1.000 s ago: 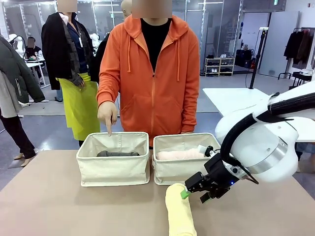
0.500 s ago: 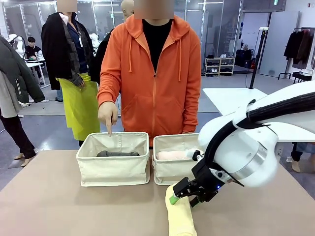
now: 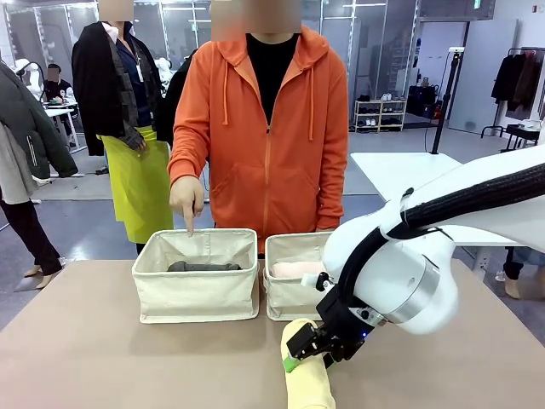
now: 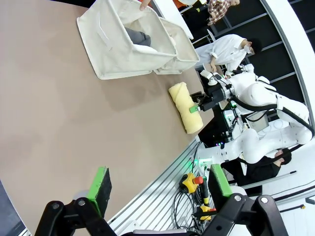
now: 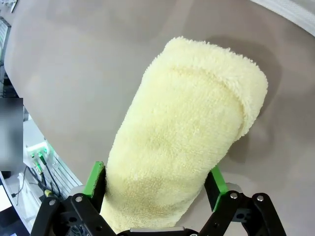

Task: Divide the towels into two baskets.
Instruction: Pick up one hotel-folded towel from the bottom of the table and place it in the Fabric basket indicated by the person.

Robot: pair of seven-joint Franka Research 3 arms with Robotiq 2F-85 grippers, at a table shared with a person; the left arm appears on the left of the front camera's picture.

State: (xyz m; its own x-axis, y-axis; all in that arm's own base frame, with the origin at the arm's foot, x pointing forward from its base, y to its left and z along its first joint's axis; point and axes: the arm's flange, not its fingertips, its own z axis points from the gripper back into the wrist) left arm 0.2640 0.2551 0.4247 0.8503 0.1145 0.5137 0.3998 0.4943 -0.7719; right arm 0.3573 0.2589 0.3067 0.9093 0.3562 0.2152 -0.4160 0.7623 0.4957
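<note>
At the left of the front view, the left basket (image 3: 197, 285) is sitting on the brown table (image 3: 102, 349) with the dark grey towel (image 3: 203, 267) lying inside it, and a person's hand (image 3: 186, 198) is pointing a finger down at its far rim. Just beside it to the right, the right basket (image 3: 289, 290) is holding the pale pink towel (image 3: 298, 269). Lower centre, the pale yellow towel (image 3: 308, 375) — a thick, fuzzy terry roll — is lying on the table in front of the right basket, its far end showing the folded layers in the right wrist view. The right gripper (image 3: 305, 351) is straddling that roll, its green-padded fingers (image 5: 94, 178) sitting on either side and touching the terry; whether it is squeezing yet, I cannot tell. In the left wrist view, the left gripper (image 4: 158, 186) is hanging wide apart above the table's near edge — grasping nothing.
</note>
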